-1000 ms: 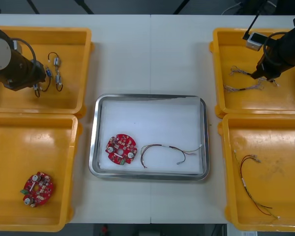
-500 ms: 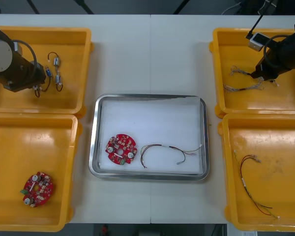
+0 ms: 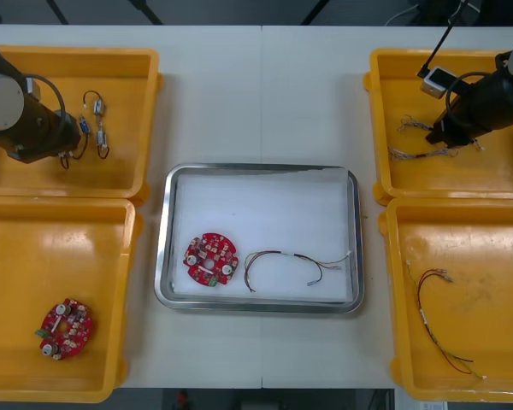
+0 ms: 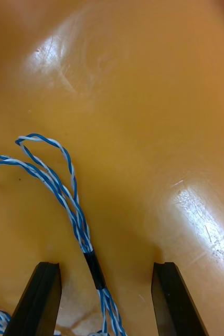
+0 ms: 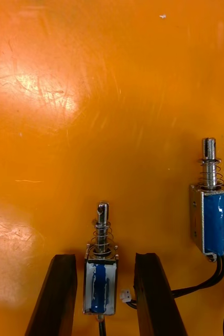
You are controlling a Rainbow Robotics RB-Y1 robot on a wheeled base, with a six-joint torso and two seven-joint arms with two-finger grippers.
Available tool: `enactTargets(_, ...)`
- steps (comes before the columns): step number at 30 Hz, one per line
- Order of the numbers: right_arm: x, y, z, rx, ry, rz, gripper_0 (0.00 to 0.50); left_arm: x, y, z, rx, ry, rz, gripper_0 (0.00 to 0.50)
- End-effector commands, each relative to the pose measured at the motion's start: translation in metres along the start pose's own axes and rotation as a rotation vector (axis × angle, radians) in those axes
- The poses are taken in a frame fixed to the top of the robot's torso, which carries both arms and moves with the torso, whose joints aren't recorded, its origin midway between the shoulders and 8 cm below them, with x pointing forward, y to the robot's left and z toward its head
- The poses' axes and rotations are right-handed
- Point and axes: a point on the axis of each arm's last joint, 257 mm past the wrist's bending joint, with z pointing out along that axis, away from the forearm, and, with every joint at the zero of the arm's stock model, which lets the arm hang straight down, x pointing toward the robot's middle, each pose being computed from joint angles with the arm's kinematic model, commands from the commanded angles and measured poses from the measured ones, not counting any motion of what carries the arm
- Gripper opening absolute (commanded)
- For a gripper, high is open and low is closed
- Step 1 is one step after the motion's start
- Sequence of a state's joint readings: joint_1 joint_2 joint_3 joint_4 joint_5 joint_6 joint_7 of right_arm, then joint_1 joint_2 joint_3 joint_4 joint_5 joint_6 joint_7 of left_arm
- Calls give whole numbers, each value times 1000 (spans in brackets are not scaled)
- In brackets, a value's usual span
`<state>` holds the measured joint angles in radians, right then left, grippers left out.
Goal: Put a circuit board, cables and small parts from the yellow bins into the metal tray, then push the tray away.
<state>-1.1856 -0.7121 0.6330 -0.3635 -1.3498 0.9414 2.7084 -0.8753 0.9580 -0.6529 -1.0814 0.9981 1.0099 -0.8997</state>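
Starting with the table (image 3: 265,85), you have an arm down inside the far-left bin (image 3: 77,55) and another inside the far-right bin (image 3: 378,128). The metal tray (image 3: 165,248) sits between the bins, where either arm can reach it. It holds a red circuit board (image 3: 211,260) with a dark cable (image 3: 282,265) just beside it, so I judge a cable and small parts are what remain.

Your right gripper (image 4: 105,265) is low over the bin floor with its claw wide. One finger stands on each side of the twisted blue and white cable (image 4: 64,194), right at its black sleeve (image 4: 95,270). That looks a sound spot, since the strands are bound there.

Your left gripper (image 5: 105,258) has its claw narrow around a small metal part (image 5: 101,286). Bin floor shows on either side of the part, so it looks not yet gripped.

A spare board (image 3: 64,327) lies in the near-left bin (image 3: 128,299), and a red and yellow cable (image 3: 436,325) lies in the near-right bin (image 3: 392,299). Both are well clear. A second metal part (image 5: 212,220) lies near, outside the fingers, and its black leads could snag. A white plug (image 5: 125,295) sits between the part and one finger.
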Motion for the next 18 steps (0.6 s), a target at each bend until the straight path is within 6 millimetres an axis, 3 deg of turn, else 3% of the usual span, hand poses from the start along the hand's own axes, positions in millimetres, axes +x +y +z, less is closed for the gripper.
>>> enactTargets(1,-24,-5,-5,19,-21,-13,500,0,10,2,-12,-15,-16,205)
enactTargets(2,-25,-4,-5,17,-21,-14,500,0,10,2,-12,-15,-16,143)
enactTargets(4,-24,-3,-4,16,-19,-14,500,0,10,2,-12,-15,-16,68)
enactTargets(7,-23,-2,-4,12,-17,-14,488,1,11,2,-14,-15,-15,44)
enactTargets(8,-22,-2,-4,7,-14,-14,421,0,11,2,-14,-17,-15,26)
enactTargets(9,-22,-1,-4,6,-14,-14,393,1,11,2,-15,-16,-15,15)
enactTargets(11,-22,0,-4,1,-12,-14,220,3,11,4,-16,-14,-8,0)
enactTargets(14,-21,0,-4,1,-11,-13,62,1,9,6,-8,-26,-4,0)
enactTargets(16,-19,0,-4,1,-8,-10,0,0,9,5,-8,-29,-2,0)
enactTargets(18,-19,0,-4,2,-7,-11,0,-3,8,3,-2,-35,-9,0)
